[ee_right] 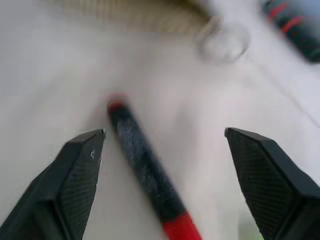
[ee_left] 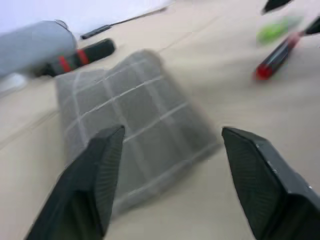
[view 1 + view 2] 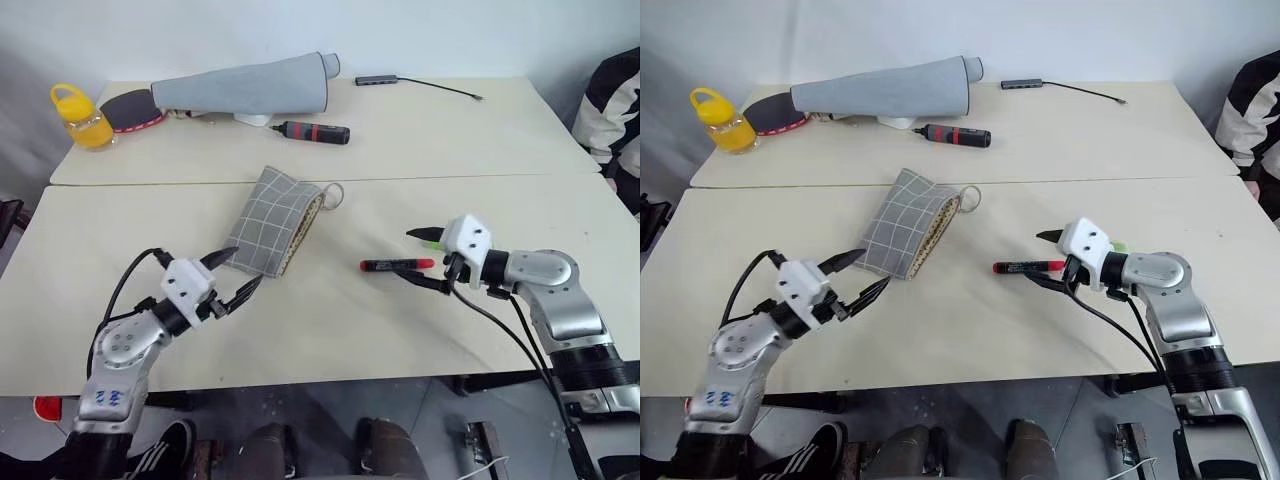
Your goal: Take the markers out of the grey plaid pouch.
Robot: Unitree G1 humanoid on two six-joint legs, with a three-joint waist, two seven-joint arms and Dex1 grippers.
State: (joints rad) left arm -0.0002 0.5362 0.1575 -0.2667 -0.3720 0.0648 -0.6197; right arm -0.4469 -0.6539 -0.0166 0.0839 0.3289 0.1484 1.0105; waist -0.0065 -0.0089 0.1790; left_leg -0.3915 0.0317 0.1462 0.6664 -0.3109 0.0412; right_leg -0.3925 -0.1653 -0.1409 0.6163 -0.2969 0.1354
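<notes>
Both end effectors are spread open, holding nothing. Left end effector [image 3: 238,278] sits by the pouch [image 3: 273,222]. Head view shows a green marker [image 3: 432,243] behind the right end effector [image 1: 165,145]; its wrist view mostly catches the red marker [image 1: 145,172] between its fingers.

A long grey sleeve [image 3: 250,88] lies across the far tabletop [image 3: 450,140]. Just beside it lies a black stick tool with red bands [image 3: 314,131]; a yellow jar [image 3: 82,118] stands beyond its other end.
</notes>
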